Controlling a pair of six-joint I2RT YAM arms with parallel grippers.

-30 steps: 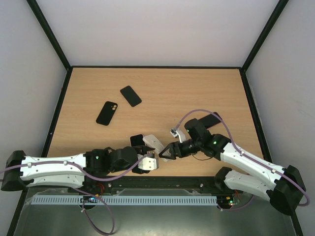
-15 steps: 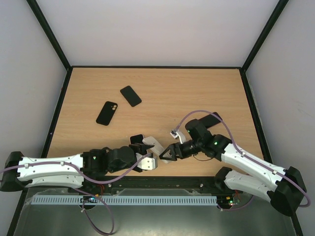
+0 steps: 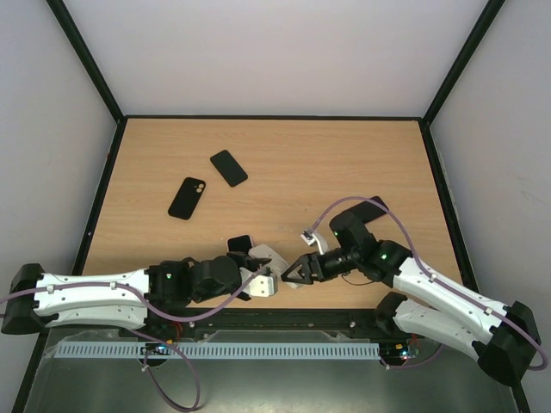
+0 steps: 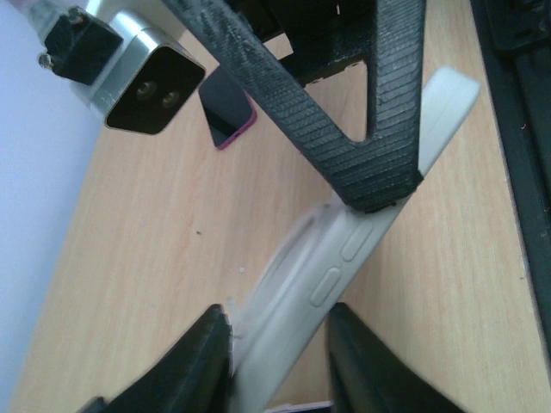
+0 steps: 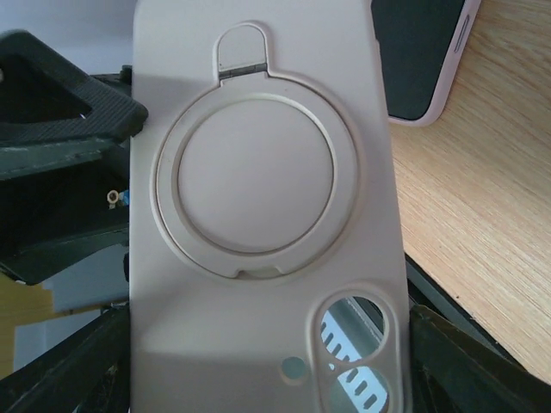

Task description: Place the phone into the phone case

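Observation:
A beige phone case with a ring on its back is held up in the air over the table's front, between my two grippers. My left gripper is closing on its lower end; in the left wrist view the case runs up between the dark fingers. My right gripper is shut on its other end; the case fills the right wrist view between the fingers. A phone with a pink rim lies just behind the case.
Two black phones lie at the left middle of the table. Another dark phone lies behind the right arm. The black front rail runs just below both grippers.
My right gripper has barely moved. The case is about where it was. My left gripper has closed further.

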